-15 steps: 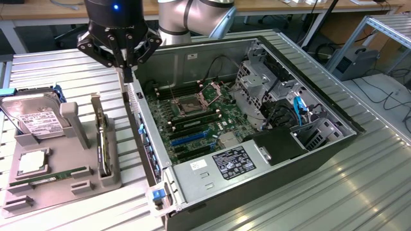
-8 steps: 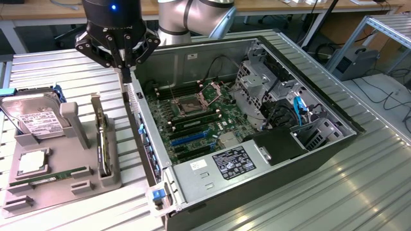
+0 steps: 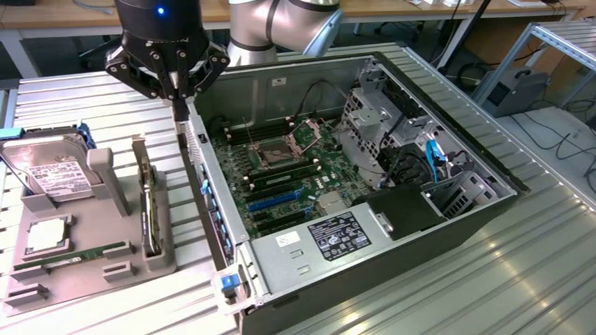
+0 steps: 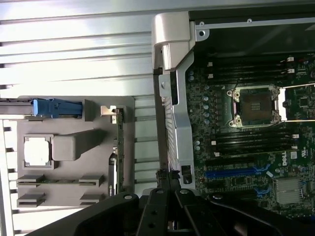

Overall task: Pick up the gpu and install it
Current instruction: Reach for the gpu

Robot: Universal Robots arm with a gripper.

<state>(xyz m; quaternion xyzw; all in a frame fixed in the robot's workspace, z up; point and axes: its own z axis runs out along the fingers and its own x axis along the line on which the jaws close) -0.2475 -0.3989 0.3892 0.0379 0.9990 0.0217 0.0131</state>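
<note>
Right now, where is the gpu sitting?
The gpu stands on edge in the gray tray at the exterior view's left, in the slot nearest the open computer case.

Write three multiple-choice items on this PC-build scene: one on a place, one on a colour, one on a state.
1. The gpu is: A) on edge in the grey tray B) in a person's hand C) inside a cardboard box
2. The bright expansion slots are: A) red B) blue C) yellow
3. The gripper is: A) wide open B) shut on a screwdriver C) shut, not on the gpu
Key: 1 A, it stands in a tray slot; 2 B, they show blue; 3 C, its fingers meet away from the gpu.
</note>
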